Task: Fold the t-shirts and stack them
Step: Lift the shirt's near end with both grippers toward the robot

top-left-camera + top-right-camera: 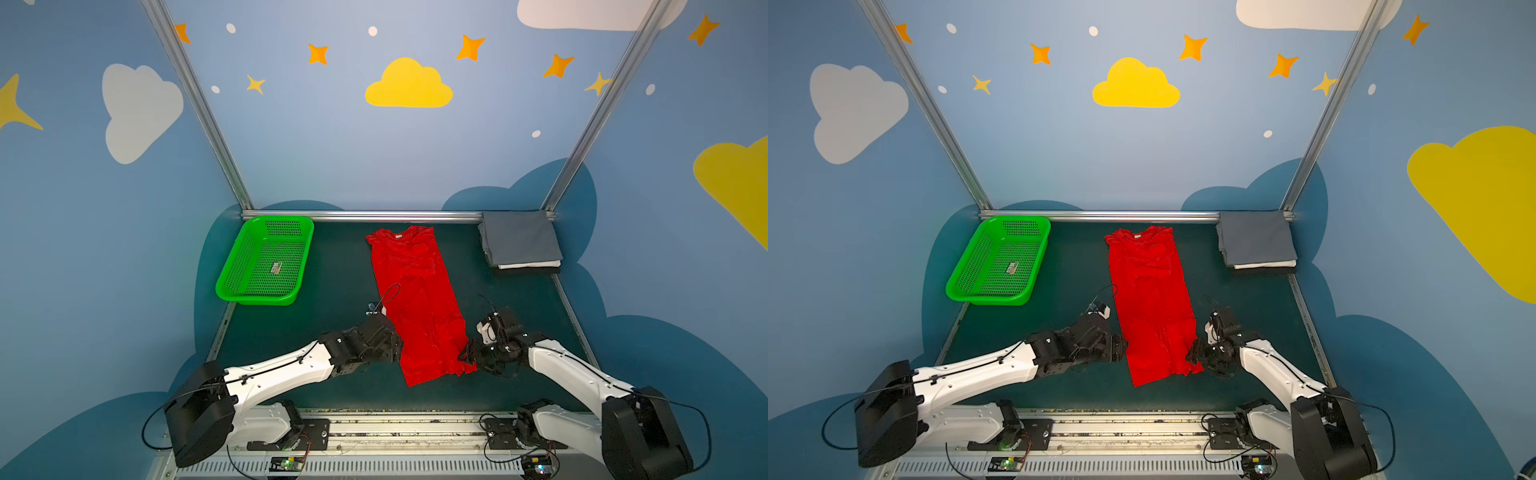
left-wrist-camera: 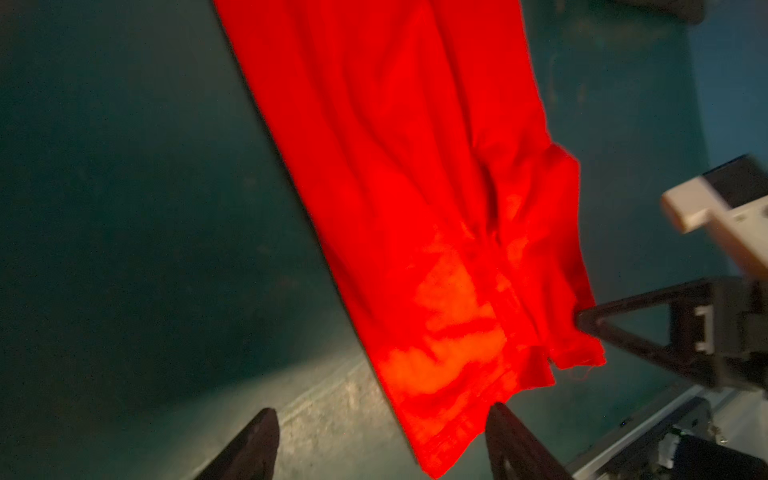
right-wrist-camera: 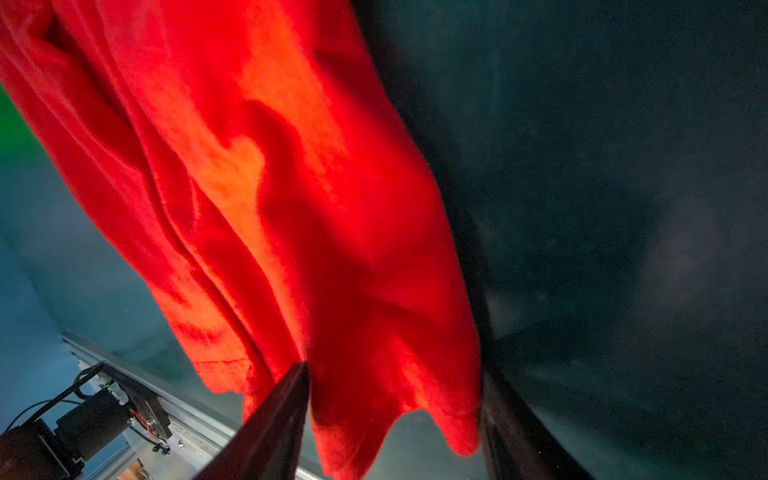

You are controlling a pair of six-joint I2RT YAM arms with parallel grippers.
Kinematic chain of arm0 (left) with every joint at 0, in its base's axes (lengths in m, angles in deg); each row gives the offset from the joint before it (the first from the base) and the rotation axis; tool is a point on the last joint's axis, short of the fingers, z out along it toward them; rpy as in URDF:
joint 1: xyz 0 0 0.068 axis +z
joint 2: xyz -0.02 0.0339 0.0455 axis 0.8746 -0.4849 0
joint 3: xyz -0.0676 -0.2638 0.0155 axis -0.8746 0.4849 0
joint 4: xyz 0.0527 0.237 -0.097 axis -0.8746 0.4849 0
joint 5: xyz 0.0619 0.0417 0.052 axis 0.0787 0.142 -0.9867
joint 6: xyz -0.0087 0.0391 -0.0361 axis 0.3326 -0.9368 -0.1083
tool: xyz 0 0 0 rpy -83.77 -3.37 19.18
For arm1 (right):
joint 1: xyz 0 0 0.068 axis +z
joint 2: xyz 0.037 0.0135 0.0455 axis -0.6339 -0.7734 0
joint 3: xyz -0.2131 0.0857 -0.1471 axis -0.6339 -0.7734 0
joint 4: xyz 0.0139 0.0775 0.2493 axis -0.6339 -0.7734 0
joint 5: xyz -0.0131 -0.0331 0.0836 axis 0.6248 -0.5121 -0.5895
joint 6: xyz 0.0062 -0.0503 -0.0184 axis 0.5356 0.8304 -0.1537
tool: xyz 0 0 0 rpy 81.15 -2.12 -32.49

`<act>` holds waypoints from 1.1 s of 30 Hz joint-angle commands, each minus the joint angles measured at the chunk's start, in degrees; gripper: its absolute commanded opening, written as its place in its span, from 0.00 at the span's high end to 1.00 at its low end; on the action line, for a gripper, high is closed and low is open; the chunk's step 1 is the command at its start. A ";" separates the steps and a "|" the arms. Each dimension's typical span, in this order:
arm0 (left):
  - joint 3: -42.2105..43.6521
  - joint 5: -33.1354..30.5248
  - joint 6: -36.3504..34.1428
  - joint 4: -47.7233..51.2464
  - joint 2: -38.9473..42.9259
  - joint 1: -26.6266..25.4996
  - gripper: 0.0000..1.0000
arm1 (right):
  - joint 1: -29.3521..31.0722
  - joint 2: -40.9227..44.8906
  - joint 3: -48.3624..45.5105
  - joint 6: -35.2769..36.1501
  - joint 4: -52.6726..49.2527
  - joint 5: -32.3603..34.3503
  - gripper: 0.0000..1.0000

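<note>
The left arm [image 1: 286, 365] and right arm [image 1: 569, 365] reach inward, low. Left gripper [image 2: 382, 409] jaws stand apart; right gripper [image 3: 395, 370] jaws parted, grip unclear.

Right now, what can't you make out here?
Right gripper: whether it grips the red t-shirt; right wrist view, cloth hides the contact.
Left gripper: mostly cut off by the left wrist view's edge.
Folded stack: lower shirts mostly covered by the grey shirt, both top views.
Sticker in the basket: too small to read, both top views.

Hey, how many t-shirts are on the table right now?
4: a red t-shirt spread in the middle, and a grey shirt, white shirt and black shirt stacked at the far right; more could hide inside.
</note>
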 commanded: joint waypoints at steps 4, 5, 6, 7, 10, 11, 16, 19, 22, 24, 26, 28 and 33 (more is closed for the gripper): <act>0.94 0.56 5.91 -4.87 -3.56 -4.25 0.30 | -0.25 1.05 -1.68 -0.43 -0.72 -0.82 0.31; 0.85 0.82 6.08 -5.78 -4.66 -5.08 0.31 | -0.25 1.30 -1.84 -0.67 -0.96 -0.60 0.31; 0.61 0.97 6.26 -6.25 -5.56 -5.74 0.31 | -0.34 1.52 -1.93 -0.93 -1.10 -0.26 0.31; 0.09 1.13 6.52 -6.53 -6.81 -6.37 0.33 | -0.43 1.83 -2.03 -1.04 -1.49 0.05 0.32; -1.66 1.55 7.05 -5.92 -10.11 -7.59 0.37 | -0.90 3.12 -2.17 -1.10 -3.14 1.92 0.32; -2.36 1.55 7.43 -5.40 -11.19 -7.86 0.38 | -1.11 3.86 -2.32 -1.18 -3.52 2.38 0.32; -5.00 1.60 8.36 -3.69 -15.92 -8.52 0.43 | -1.62 7.33 -3.58 -2.54 -4.60 4.25 0.32; -6.04 1.84 9.26 -3.20 -18.07 -8.61 0.45 | -1.97 8.42 -3.95 -2.42 -5.11 4.90 0.33; -7.17 1.77 9.90 -1.80 -19.97 -8.70 0.48 | -2.18 8.50 -3.93 -2.29 -4.86 4.31 0.34; -7.58 1.60 10.51 -1.02 -20.99 -8.79 0.52 | -2.24 8.09 -4.04 -2.18 -4.50 4.02 0.35; -7.58 1.51 11.66 -0.80 -21.99 -8.80 0.62 | -2.44 7.58 -4.06 -1.99 -3.98 3.55 0.39; -7.50 1.94 12.38 -1.09 -22.93 -8.81 0.66 | -2.49 7.14 -4.03 -1.93 -3.67 3.02 0.40; -7.26 1.71 13.30 -0.65 -23.25 -8.97 0.77 | -2.49 7.16 -4.18 -1.75 -3.31 2.74 0.43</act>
